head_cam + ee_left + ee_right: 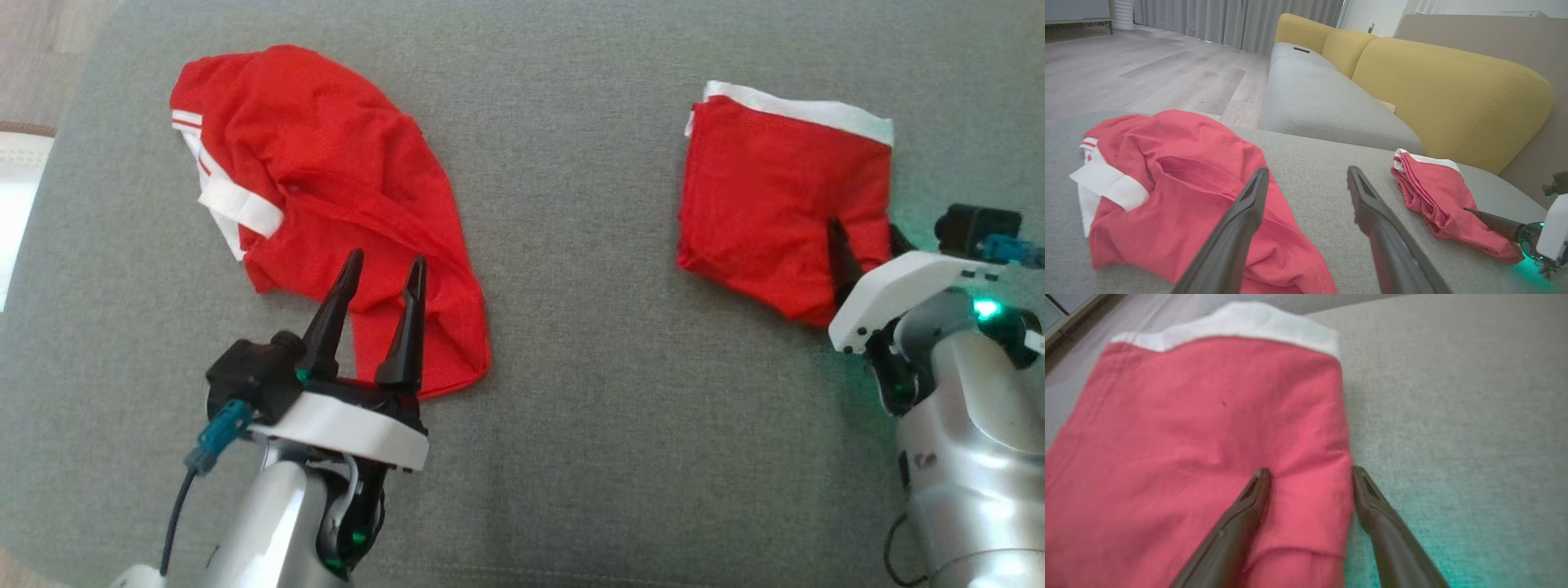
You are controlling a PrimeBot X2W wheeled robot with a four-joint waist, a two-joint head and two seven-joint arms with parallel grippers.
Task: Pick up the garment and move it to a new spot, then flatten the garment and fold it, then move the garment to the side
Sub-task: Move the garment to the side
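Note:
A crumpled red garment (326,163) with white trim lies on the left of the grey cushion. My left gripper (387,261) hangs open over its near part, fingers apart with nothing between them; the left wrist view shows this gripper (1308,171) beside the red cloth (1180,183). A second red garment (775,196), folded with a white band along its far edge, lies at the right. My right gripper (867,241) is open at its near right corner. In the right wrist view the gripper (1311,473) straddles the right edge of the folded cloth (1208,416), one finger on the cloth and one on the cushion.
The grey cushion (612,327) is wide, with bare room between the two garments. Beyond it stand a grey sofa seat (1310,98) with yellow backrests (1453,90) and wooden floor (1147,69). A white object (16,180) sits off the cushion's left edge.

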